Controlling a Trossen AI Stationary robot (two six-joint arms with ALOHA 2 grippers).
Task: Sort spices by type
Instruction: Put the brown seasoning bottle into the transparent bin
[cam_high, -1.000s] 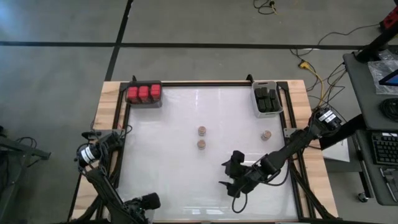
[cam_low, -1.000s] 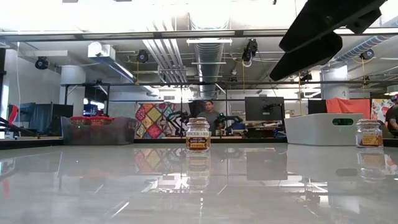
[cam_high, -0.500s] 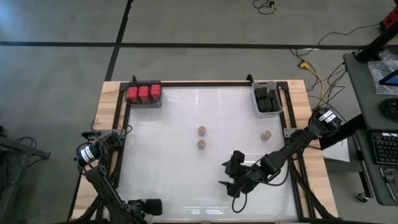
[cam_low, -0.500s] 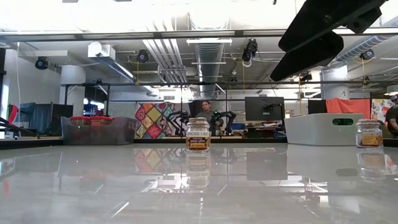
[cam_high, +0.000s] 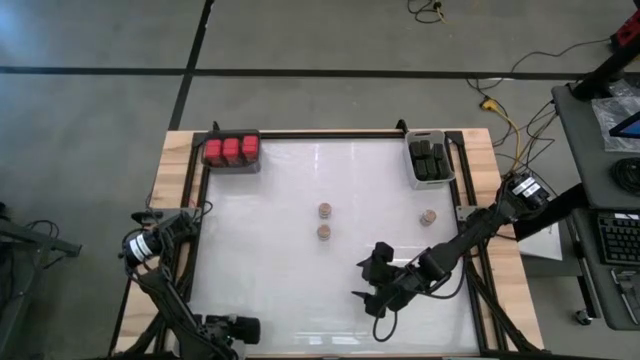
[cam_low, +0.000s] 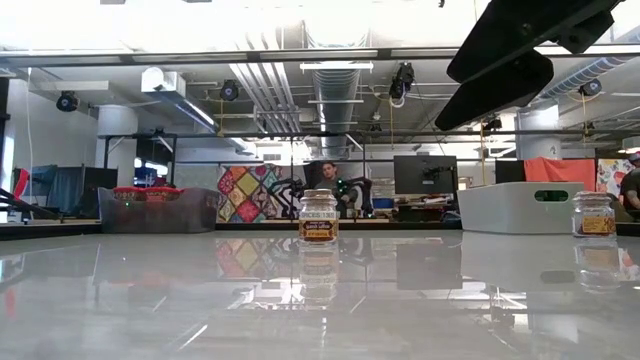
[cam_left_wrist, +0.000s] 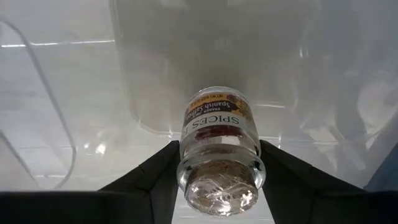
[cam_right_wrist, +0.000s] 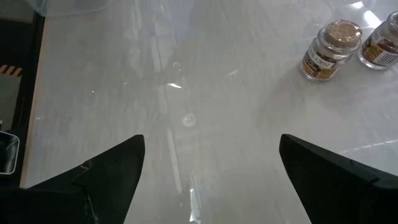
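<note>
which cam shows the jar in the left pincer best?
Left wrist view: the spice jar fills the frame between the left pincer fingers, label readable. High view shows only that pincer at the table's near edge, jar not discernible. Low and right wrist views miss it.

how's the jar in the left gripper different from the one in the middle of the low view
The jar between the left gripper's fingers lies tipped, its lid facing the camera; the middle jar stands upright on the table. One sits between dark fingers, over a clear bin; the other stands free. Both are small glass, labelled spice jars.
</note>
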